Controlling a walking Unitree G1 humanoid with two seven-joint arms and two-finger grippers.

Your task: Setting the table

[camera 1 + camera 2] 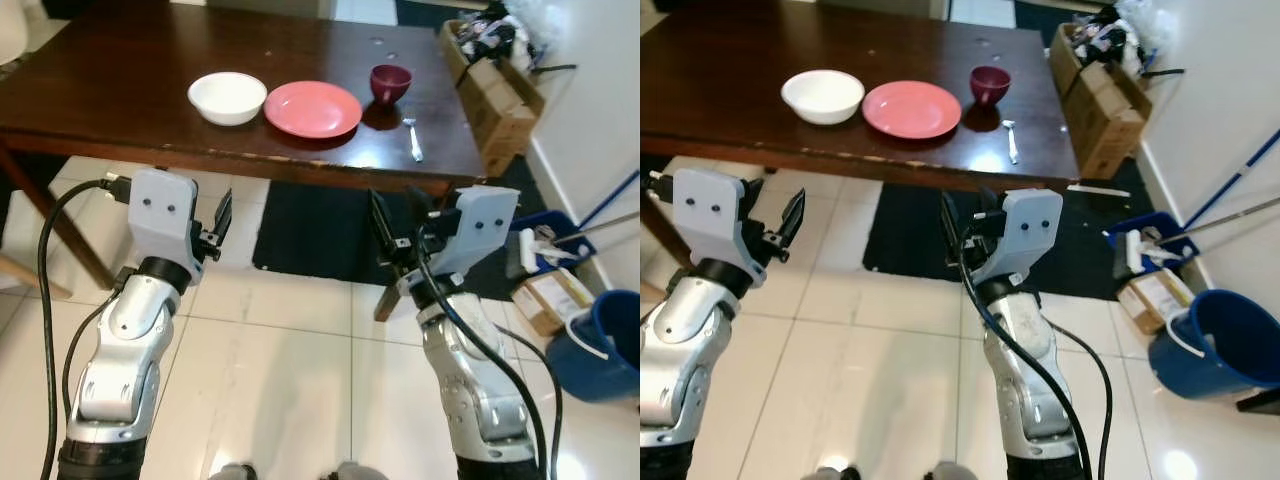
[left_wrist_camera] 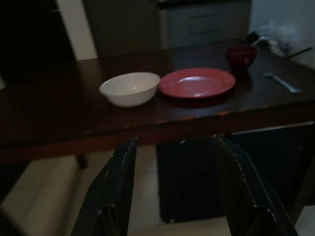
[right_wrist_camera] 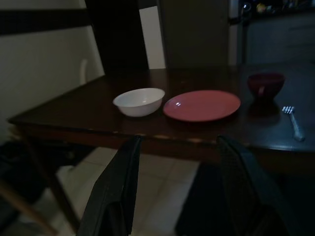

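Bowl (image 1: 227, 97), plate (image 1: 312, 108) and cup (image 1: 390, 82) sit empty on the table (image 1: 100, 90), fork (image 1: 414, 135) at three o'clock. Left gripper (image 1: 222, 222) and right gripper (image 1: 385, 235) hover spread wide, holding nothing.

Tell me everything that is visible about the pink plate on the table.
The pink plate is round and shallow, with a smooth, slightly glossy surface and a raised rim; its material cannot be told. It is empty and lies flat on the dark wooden table, near the front edge. The white bowl stands at its left, very close or just touching. The dark red cup stands at its right, apart from it.
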